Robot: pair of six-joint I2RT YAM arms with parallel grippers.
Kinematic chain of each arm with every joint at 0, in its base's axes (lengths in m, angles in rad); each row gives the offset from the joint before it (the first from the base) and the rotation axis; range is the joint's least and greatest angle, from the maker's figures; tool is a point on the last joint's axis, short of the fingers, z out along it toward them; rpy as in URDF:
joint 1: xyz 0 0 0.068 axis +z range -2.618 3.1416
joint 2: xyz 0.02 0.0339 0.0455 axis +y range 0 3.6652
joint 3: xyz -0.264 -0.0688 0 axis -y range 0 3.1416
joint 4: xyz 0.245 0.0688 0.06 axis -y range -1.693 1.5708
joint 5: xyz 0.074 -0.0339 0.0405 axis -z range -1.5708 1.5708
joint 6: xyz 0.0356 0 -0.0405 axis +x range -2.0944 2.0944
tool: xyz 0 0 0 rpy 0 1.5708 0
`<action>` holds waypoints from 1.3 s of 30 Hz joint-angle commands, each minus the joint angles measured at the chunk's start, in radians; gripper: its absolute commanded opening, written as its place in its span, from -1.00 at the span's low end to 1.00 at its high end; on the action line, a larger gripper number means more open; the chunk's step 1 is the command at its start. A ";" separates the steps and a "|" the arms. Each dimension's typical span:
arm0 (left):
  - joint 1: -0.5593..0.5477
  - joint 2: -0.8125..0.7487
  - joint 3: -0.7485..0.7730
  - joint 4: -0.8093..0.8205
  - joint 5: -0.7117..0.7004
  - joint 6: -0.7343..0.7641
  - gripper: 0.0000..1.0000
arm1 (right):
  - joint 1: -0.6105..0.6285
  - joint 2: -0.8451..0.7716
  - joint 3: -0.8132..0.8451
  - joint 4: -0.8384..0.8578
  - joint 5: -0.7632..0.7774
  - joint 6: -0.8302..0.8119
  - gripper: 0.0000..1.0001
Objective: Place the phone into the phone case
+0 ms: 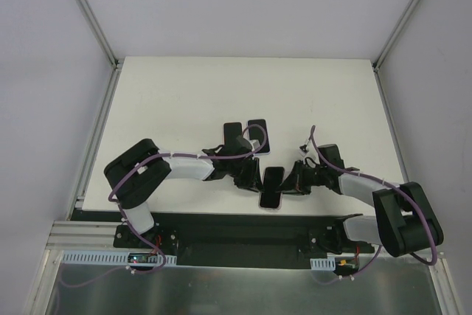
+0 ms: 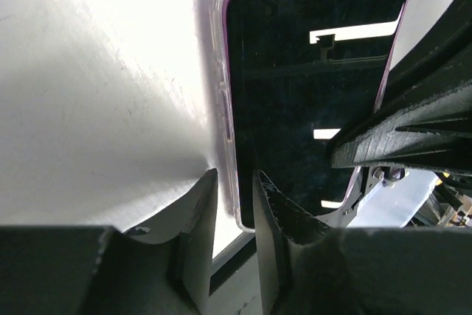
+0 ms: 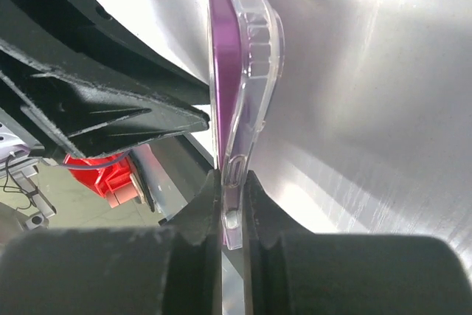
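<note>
1. A white desk (image 1: pixel 184 94), faintly marked and glaring under the light, stood between plain grey walls (image 1: pixel 243 5), with metal posts (image 1: pixel 88 12) at its far corners.
2. The phone (image 1: pixel 271 187), dark-screened, lay inside the clear phone case (image 3: pixel 262 49) by the desk's near edge, about midway along.
3. The right gripper (image 3: pixel 231 176) was clamped on the case's rim.
4. The left gripper (image 2: pixel 234 178) stood narrow about the case's edge; whether it pinched could not be told.

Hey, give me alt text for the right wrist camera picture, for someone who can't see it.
The right hand is pinched shut on the near end of a purple phone seen edge-on, with a clear case against one side of it. The black left hand reaches in from the left, and the white table lies behind.
</note>
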 commanded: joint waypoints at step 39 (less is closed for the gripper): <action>0.186 -0.442 -0.362 0.830 0.441 -0.231 -0.60 | 0.197 -0.441 0.145 0.193 -0.189 0.116 -0.74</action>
